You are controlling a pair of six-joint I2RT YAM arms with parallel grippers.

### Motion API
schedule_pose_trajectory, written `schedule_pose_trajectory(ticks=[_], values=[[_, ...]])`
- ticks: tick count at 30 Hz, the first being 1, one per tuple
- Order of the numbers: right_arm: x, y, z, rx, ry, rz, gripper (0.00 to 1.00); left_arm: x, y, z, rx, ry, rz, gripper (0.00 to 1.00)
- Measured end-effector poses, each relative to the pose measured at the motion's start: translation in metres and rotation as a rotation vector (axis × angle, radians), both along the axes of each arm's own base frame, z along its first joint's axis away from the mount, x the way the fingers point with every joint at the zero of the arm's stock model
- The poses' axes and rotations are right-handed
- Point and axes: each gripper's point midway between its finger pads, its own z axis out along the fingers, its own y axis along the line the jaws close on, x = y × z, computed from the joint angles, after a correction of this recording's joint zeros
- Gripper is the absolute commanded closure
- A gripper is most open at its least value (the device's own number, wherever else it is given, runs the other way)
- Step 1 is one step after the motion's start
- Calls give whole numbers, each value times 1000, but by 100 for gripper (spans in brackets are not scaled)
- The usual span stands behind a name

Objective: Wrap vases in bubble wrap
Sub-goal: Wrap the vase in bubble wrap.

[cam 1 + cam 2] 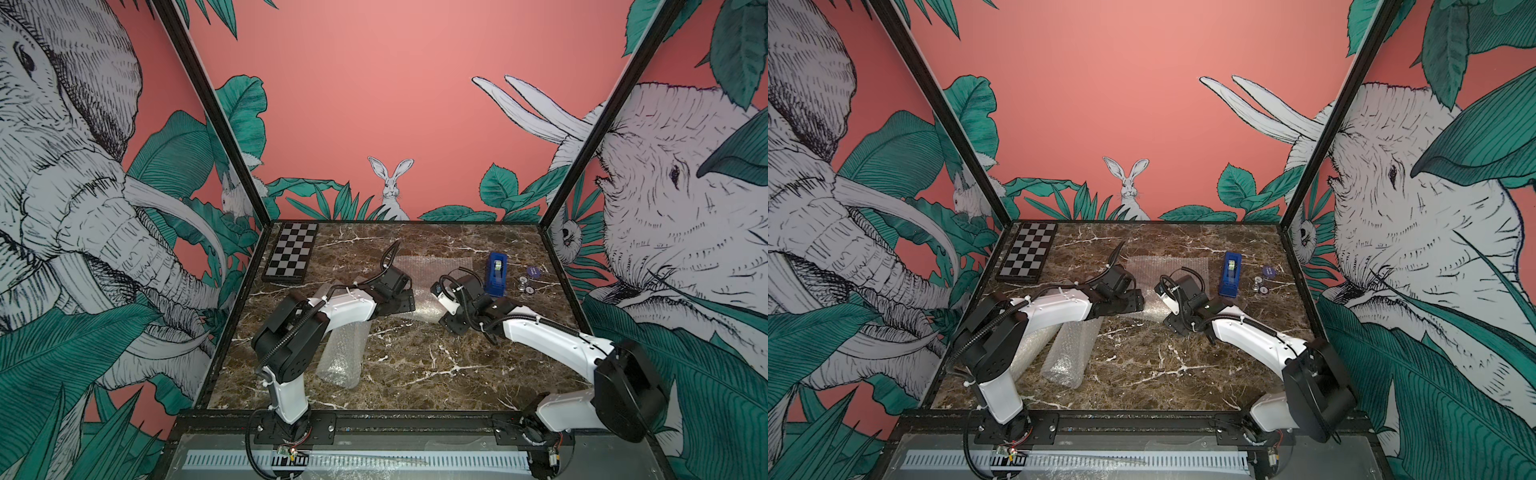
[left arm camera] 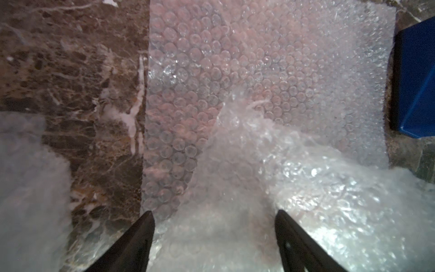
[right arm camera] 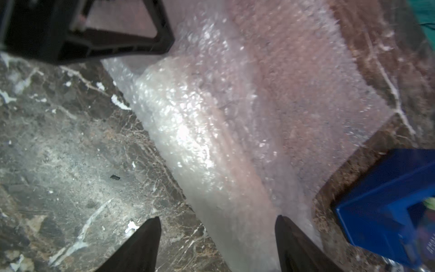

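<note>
The vases are hidden; no bare vase shows. A rolled length of bubble wrap [image 1: 426, 308] lies mid-table on the near edge of a flat bubble wrap sheet [image 1: 436, 268]. My left gripper [image 1: 409, 302] is at the roll's left end. In the left wrist view it [image 2: 214, 215] is open, with the crumpled roll [image 2: 247, 164] between its fingers. My right gripper [image 1: 441, 316] is at the roll's right end. In the right wrist view it [image 3: 217, 217] is open, and the roll [image 3: 200, 131] runs past its right finger. Two wrapped bundles [image 1: 1065, 353] [image 1: 1027, 345] lie beside the left arm.
A blue tape dispenser [image 1: 496, 270] stands just right of the flat sheet, close to my right wrist. Small round metal pieces [image 1: 523, 284] and a purple disc [image 1: 534, 271] lie beyond it. A chequered board [image 1: 291, 253] sits at the far left corner.
</note>
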Motion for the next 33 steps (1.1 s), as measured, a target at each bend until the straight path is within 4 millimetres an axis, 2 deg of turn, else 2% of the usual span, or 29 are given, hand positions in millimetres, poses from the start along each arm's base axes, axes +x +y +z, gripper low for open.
schedule_pose_trajectory(ticks=[5,21,28,33], values=[[-2,3,-18,-46,41,65,14,2,1,-2,3,3,5,19],[34,4,-36,-72,97,83,15,13,6,2,8,1,22,19],[37,5,-47,-98,153,80,17,40,5,4,16,-12,36,19],[33,4,-50,-98,198,42,27,56,9,10,22,-20,50,19]])
